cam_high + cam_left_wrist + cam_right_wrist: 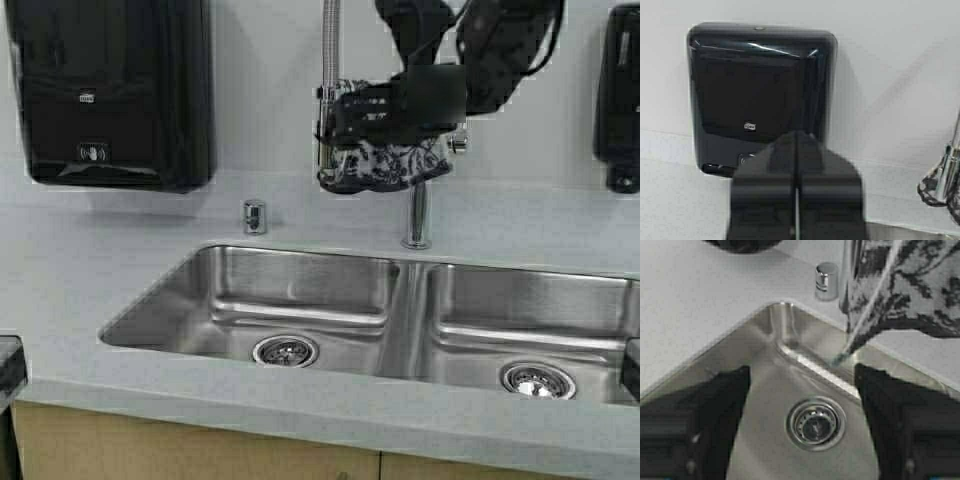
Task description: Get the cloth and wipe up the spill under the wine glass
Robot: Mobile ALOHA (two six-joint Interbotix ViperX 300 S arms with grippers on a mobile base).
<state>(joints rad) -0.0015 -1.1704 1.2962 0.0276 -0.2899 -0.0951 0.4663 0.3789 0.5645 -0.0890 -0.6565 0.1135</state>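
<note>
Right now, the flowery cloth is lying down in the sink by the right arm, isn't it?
No. The cloth is not lying in the sink; it hangs on the faucet above it, by the right end effector. The high view shows this.

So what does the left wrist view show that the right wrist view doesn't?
Left wrist only: the black wall dispenser and the shut left pincer. Right wrist only: the sink's drain, a steel cap on the counter and the open right pincer. Both: the patterned cloth at the faucet and the sink's edge.
</note>
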